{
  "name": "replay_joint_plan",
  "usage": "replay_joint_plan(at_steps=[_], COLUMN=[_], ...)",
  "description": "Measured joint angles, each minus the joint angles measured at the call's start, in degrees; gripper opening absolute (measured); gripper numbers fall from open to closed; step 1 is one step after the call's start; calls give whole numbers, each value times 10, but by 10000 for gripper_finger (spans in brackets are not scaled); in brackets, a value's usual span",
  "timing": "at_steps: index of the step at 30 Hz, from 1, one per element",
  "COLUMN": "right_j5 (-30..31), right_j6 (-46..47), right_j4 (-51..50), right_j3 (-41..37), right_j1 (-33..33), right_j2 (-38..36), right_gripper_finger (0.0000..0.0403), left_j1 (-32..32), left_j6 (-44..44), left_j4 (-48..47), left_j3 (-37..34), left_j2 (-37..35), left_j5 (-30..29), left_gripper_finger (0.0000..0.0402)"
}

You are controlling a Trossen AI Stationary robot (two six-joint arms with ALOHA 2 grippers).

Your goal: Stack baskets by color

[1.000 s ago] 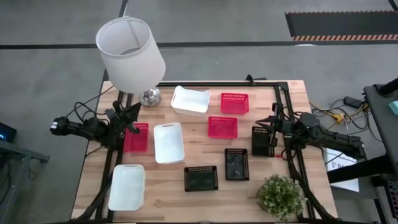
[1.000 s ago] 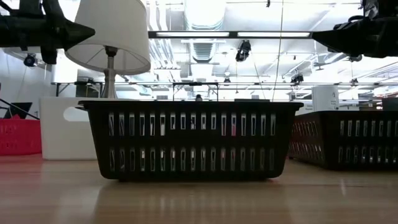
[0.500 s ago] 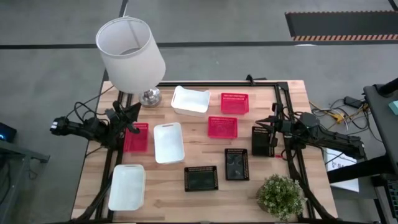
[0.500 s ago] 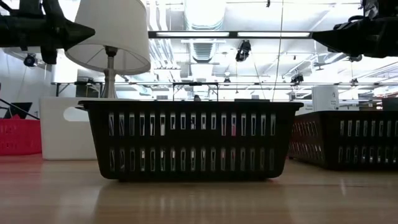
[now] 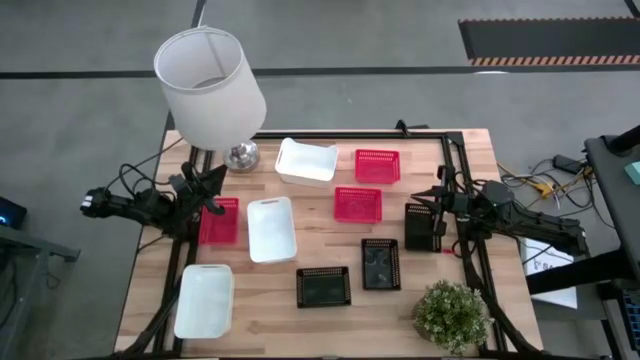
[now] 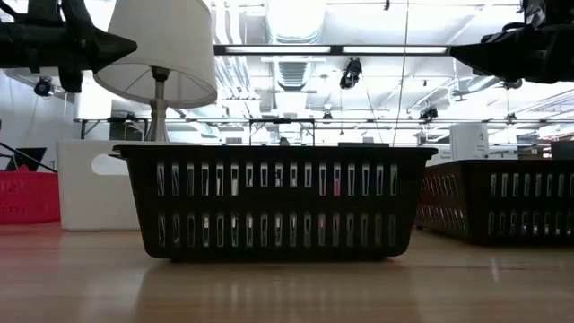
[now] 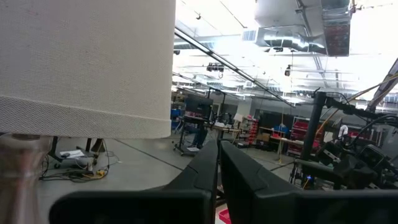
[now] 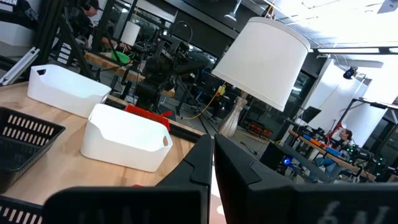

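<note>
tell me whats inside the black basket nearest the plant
Seen from above, the black basket beside the plant shows only its own dark floor, with faint glare. Nothing seems to lie in it.

In the low view, the black mesh-sided plastic basket (image 6: pixel 273 202) nearest the camera hides most of the table behind it. The red mesh basket (image 6: pixel 27 197) left of it is cut by the picture's edge, as is the second black mesh basket (image 6: pixel 502 208) on its right. Behind it, the glossy white solid basket (image 6: pixel 94 184) shows only one end, perhaps half.
</note>
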Motion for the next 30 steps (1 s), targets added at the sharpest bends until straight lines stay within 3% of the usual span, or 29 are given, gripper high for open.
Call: replay_joint_plan(at_steps=[3, 7, 9, 20, 25, 30], right_j5=[-2, -2, 1, 3, 72, 81], right_j6=[89, 336, 409, 405, 361, 268], right_j4=[0, 0, 6, 21, 96, 207], right_j3=[0, 0, 0, 0, 0, 0], right_j1=[0, 0, 0, 0, 0, 0], right_j2=[0, 0, 1, 1, 4, 35], right_gripper_finger=[9, 9, 9, 9, 9, 9], left_j1=[0, 0, 0, 0, 0, 0], left_j6=[-49, -263, -321, -343, -346, -395], left_j4=[0, 0, 0, 20, 30, 29], left_j3=[0, 0, 0, 1, 0, -1], left_j2=[0, 0, 0, -3, -2, 26], left_j5=[0, 0, 0, -2, -15, -21], left_gripper_finger=[2, 2, 2, 2, 2, 2])
